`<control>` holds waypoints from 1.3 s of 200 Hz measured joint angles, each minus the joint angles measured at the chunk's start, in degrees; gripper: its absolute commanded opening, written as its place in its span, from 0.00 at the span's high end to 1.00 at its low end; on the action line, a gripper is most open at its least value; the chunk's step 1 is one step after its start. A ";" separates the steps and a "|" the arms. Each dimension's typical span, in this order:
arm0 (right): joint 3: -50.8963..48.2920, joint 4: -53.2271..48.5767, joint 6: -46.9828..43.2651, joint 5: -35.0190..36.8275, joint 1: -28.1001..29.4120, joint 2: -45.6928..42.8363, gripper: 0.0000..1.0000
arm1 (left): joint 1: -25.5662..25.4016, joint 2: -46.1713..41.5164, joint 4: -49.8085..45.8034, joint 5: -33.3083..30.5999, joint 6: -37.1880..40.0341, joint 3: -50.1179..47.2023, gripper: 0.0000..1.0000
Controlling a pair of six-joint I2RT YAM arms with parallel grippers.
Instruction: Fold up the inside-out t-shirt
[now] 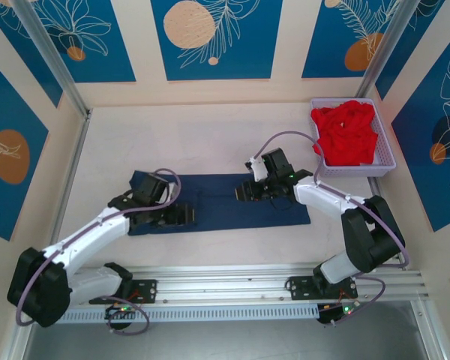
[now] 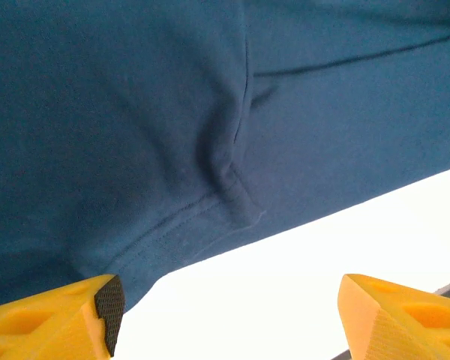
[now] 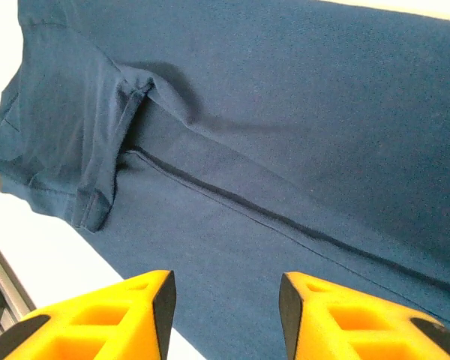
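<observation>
The navy t-shirt (image 1: 217,202) lies flat across the table (image 1: 172,135) as a long band. The left gripper (image 1: 186,215) hangs at its near edge, jaws wide apart. The right gripper (image 1: 241,193) hangs over its middle, jaws partly apart; both are empty, likely placed to pinch cloth for the next fold.
</observation>
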 measured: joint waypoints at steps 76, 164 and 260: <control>1.68 -3.56 4.92 5.64 -1.90 0.02 0.46 | 2.64 13.99 6.93 -5.70 -0.42 1.01 0.26; 6.54 -9.60 4.72 9.77 -17.31 7.72 0.34 | 3.72 9.84 7.28 -10.80 0.26 0.79 0.21; 20.65 -13.25 7.91 9.60 -24.63 24.57 0.38 | 6.45 20.13 10.93 -14.16 0.26 2.43 0.19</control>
